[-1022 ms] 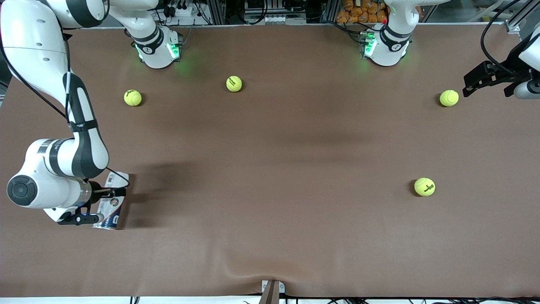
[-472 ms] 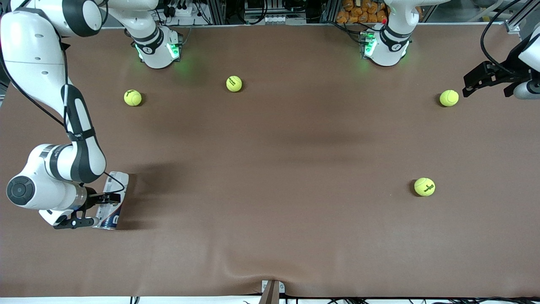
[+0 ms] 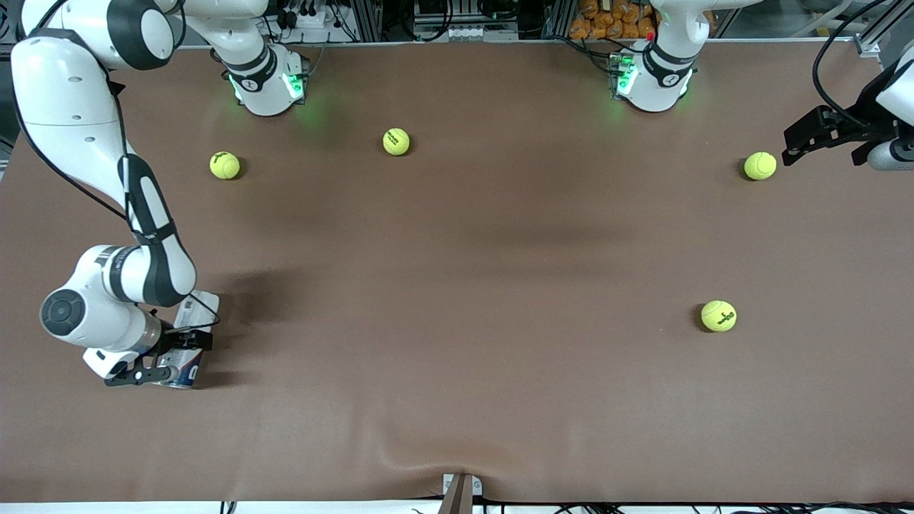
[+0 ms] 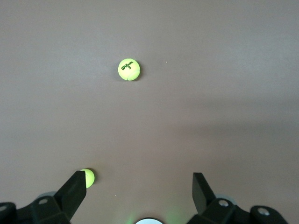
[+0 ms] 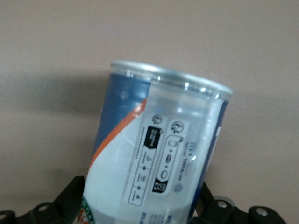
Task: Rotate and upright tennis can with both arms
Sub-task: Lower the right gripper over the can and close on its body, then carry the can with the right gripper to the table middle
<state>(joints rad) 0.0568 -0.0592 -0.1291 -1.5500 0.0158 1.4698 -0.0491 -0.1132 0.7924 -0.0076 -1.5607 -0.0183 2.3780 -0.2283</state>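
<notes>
A big brown table (image 3: 457, 285) fills the front view, with racks of gear along its top edge. The right arm (image 3: 107, 214) is bent down over the table at its own end. The left arm (image 3: 892, 107) waits at its own end, high over the table edge.

The tennis can (image 3: 187, 343) is found at the right arm's end, near the front camera. It is tilted, with its silver rim (image 5: 173, 79) pointing away from the gripper. The right gripper (image 3: 168, 357) is open around the can, one finger (image 5: 70, 198) on each side of it. Part of the can is hidden by this gripper and its wrist.

The left gripper (image 4: 138, 191) is held wide open and has nothing in it.

Four tennis balls are seen, all well apart from the can: one (image 3: 225, 165) near the right arm's base, one (image 3: 396, 141) farther along, one (image 3: 760, 165) near the left gripper, and one (image 3: 718, 315) nearer the front camera.
</notes>
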